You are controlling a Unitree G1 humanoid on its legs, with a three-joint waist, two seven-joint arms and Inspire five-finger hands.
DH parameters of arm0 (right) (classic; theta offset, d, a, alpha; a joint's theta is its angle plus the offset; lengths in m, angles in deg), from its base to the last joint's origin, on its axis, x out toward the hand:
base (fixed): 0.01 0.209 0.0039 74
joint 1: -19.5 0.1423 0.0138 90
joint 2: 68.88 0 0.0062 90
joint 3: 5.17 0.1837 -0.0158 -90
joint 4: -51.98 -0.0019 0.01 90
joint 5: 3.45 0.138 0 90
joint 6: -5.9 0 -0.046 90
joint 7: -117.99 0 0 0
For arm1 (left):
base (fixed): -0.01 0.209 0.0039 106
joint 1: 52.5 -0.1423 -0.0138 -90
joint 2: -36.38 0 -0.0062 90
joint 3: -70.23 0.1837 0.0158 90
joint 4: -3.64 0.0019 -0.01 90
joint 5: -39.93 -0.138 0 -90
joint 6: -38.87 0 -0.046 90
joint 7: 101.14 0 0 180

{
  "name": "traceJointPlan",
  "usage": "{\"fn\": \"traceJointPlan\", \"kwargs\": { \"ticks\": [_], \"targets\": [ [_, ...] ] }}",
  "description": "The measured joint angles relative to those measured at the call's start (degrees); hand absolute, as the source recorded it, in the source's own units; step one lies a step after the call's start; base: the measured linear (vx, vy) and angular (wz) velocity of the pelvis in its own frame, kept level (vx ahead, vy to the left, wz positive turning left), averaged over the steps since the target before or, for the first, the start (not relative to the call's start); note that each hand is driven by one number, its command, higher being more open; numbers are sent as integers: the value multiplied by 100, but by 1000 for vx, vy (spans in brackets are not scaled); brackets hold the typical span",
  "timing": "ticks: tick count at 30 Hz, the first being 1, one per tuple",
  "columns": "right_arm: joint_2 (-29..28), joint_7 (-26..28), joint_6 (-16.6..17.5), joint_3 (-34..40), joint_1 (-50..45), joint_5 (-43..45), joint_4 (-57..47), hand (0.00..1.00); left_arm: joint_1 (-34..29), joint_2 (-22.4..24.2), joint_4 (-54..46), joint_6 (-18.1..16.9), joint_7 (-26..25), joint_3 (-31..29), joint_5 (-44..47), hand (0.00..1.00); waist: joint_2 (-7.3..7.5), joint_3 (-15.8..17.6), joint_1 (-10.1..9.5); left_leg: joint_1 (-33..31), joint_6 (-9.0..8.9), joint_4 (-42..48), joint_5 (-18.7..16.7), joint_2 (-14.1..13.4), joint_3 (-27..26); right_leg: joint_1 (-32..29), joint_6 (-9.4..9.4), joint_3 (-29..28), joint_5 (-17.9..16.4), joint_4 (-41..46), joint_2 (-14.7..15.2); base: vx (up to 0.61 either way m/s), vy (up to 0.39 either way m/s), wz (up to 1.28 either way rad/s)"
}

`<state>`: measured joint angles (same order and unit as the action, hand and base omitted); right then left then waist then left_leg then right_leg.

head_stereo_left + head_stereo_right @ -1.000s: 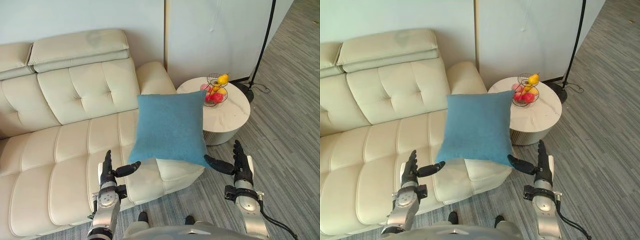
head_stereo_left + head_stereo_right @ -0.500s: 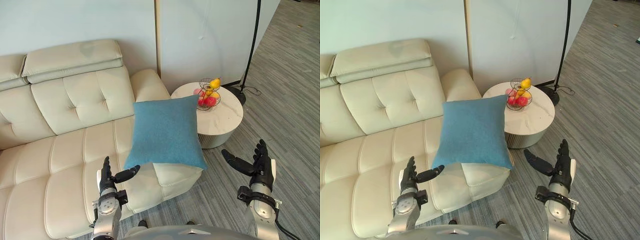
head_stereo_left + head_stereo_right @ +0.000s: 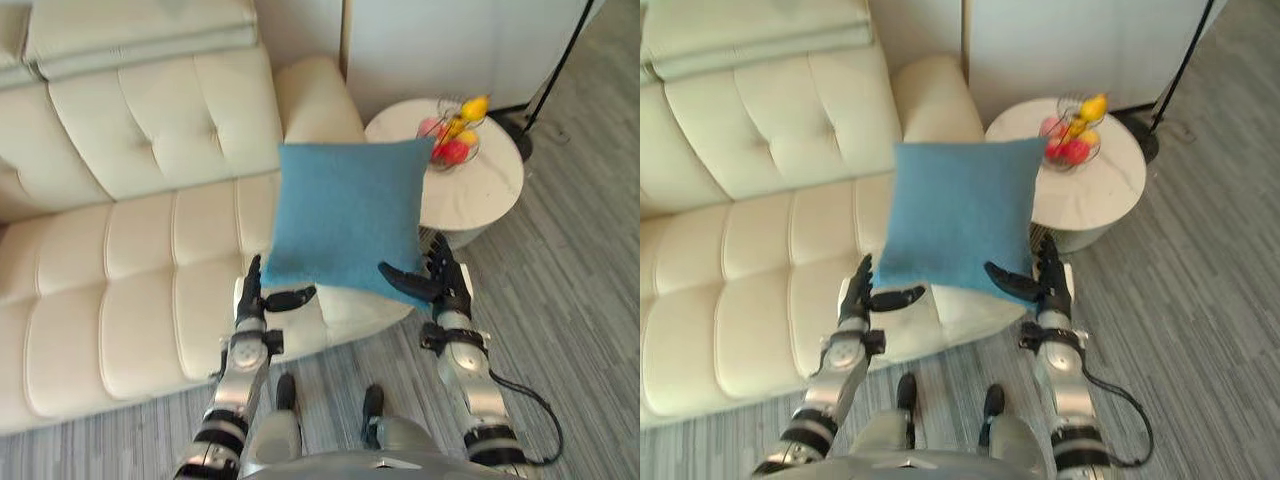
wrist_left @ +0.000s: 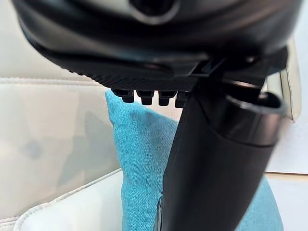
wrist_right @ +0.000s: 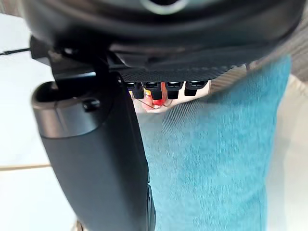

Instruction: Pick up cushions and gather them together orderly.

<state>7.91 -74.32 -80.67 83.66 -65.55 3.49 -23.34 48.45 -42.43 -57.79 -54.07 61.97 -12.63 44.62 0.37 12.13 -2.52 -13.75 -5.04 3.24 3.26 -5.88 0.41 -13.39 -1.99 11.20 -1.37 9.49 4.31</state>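
A square blue cushion (image 3: 345, 220) stands tilted on the right end of the cream sofa (image 3: 130, 250), by its armrest. My left hand (image 3: 252, 300) is open at the cushion's lower left corner, thumb pointing under it. At the lower right corner my right hand (image 3: 440, 285) is open too, its thumb lying against the cushion's edge. The left wrist view looks past the left hand (image 4: 211, 168) to the cushion (image 4: 139, 163) close in front. The right wrist view has the right hand (image 5: 96, 159) beside the blue cloth (image 5: 211, 159).
A round white side table (image 3: 490, 195) stands right of the sofa with a wire fruit basket (image 3: 455, 135) on it. A black lamp pole (image 3: 560, 60) rises behind the table. Grey striped floor lies to the right and in front.
My right hand has moved left, from out over the floor to the cushion's lower right corner. The camera has tipped down and come closer. The left hand stays at the lower left corner.
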Motion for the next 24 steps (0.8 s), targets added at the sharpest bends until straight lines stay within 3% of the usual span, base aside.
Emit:
{"fn": "traceJointPlan", "kwargs": {
  "ticks": [1, 2, 3, 8, 12, 19, 24],
  "targets": [
    [-39, -109, -4, -21, 273, 3, 123, 100, 300, -28, 96, 3, -50, 112, 56, 0, 9, 126, -31, -163, -1, 93, 6, 2, 7, -184, 11, 0, -22, 136, 18, -88, -9, 1],
    [-53, -176, -4, -22, 395, 7, 146, 100, 428, -49, 115, 3, -75, 166, 80, 0, 13, 194, -36, -223, -3, 121, 11, 5, 8, -261, 14, 1, -36, 200, 29, -89, -10, 2],
    [-59, -277, -4, -33, 606, 37, 195, 0, 668, -78, 205, 3, -131, 244, 163, 0, 13, 271, -42, -340, -3, 145, 41, 13, 9, -416, 22, 1, -52, 324, 56, -90, -13, 3],
    [-39, -693, -20, -49, 1517, 243, 391, 0, 1911, -279, 722, 112, -278, 523, 298, 0, 18, 507, -49, -794, 2, 215, 159, 10, -12, -1012, 60, 4, -82, 738, 154, -78, -28, 2],
    [20, -967, -20, -29, 1825, 454, 394, 0, 2410, -447, 714, 125, -439, 532, 437, 0, 21, 616, -53, -1009, 3, 335, 186, -85, -188, -1195, 65, 33, -78, 847, 170, -47, -56, 5],
    [33, -1006, 6, -59, 1774, 638, 144, 0, 2451, -392, 90, 125, -488, 569, 610, 0, 22, 622, -62, -1160, -14, 452, 158, -113, -270, -1257, 64, 70, -77, 812, 177, 36, -14, 3],
    [2, -925, 140, -79, 1093, 662, -382, 0, 2300, -299, -502, 124, -564, 657, 606, 0, 21, 622, -76, -1105, -19, 515, 154, -130, -364, -1055, 76, 156, -110, 718, 173, 57, -9, 10]
  ]
}}
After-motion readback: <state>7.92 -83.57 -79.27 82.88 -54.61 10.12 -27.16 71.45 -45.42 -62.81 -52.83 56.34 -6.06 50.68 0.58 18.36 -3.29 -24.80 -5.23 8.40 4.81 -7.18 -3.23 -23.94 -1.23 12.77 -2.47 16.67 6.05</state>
